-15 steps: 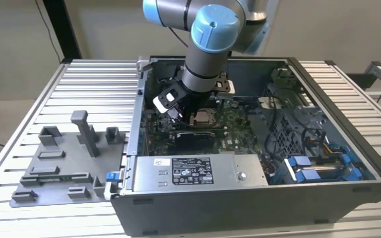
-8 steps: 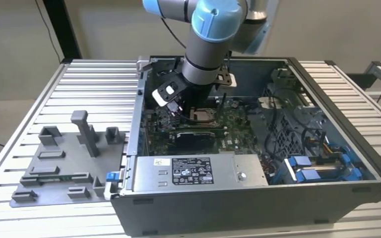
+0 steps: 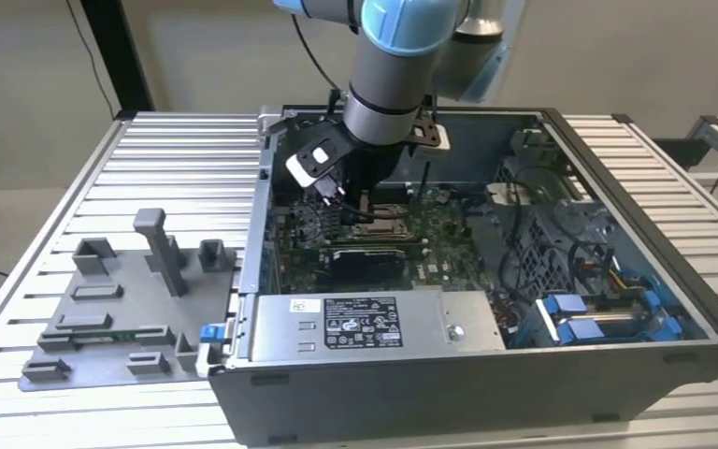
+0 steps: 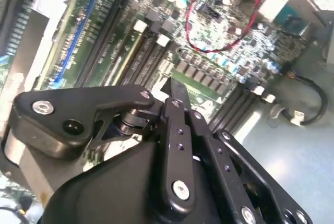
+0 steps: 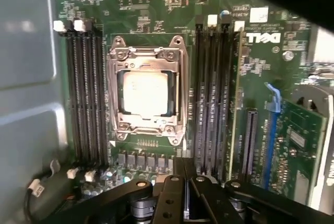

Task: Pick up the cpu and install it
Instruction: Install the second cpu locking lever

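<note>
Inside the dark metal-framed socket (image 5: 145, 89) sits the small flat silvery-white square cpu (image 5: 145, 94), prob. light, stiff, fragile, best held by edges; black gripper (image 5: 180, 203) w/ fingers close together, holding nothing.

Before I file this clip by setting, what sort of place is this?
Probably a robot assembly test bench: an open computer case on a slatted metal table, grey fixture blocks beside it, and the cpu in the motherboard socket.
</note>
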You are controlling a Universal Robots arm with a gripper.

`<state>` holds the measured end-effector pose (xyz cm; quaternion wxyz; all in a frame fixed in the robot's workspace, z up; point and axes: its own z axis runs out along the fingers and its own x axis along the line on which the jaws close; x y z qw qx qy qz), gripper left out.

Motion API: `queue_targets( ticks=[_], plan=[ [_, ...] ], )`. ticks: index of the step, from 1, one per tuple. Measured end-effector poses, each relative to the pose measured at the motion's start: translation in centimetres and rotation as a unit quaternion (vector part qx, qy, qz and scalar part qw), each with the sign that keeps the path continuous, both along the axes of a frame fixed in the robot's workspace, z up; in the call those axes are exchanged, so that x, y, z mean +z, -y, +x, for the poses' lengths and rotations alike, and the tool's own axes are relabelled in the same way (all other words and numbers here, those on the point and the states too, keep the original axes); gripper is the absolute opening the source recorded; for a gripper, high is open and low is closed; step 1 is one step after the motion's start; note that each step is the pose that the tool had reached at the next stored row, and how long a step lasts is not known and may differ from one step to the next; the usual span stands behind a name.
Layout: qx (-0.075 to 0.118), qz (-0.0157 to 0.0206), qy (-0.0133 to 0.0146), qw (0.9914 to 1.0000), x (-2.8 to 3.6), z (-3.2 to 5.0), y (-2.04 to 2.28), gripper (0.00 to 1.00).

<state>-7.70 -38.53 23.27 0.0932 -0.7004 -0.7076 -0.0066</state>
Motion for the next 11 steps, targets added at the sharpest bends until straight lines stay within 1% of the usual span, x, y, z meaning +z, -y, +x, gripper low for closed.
queue_targets(
  ticks=[1,2,3,5,6,7,8,9,10,11],
  plan=[
    [0.000,-0.0085,0.0017,0.99996,0.01,0.01,0.00,0.00],
    [-0.001,-0.0177,0.0047,0.99983,0.00,0.02,0.00,0.00],
    [-0.001,-0.0267,0.0088,0.99960,0.01,0.05,0.00,0.00],
    [-0.002,-0.0445,0.0195,0.99882,0.00,0.10,-0.01,0.00],
    [-0.002,-0.0518,0.0251,0.99834,0.00,0.13,-0.02,0.00],
    [-0.002,-0.0581,0.0319,0.99780,0.01,0.15,-0.02,0.00],
    [-0.003,-0.0617,0.0406,0.99727,0.01,0.20,-0.02,0.00],
    [-0.003,-0.0631,0.0496,0.99677,0.01,0.28,-0.04,0.00],
    [-0.004,-0.0636,0.0591,0.99622,0.01,0.36,-0.07,0.00],
    [-0.004,-0.0638,0.0673,0.99568,0.00,0.43,-0.14,0.00]
  ],
)
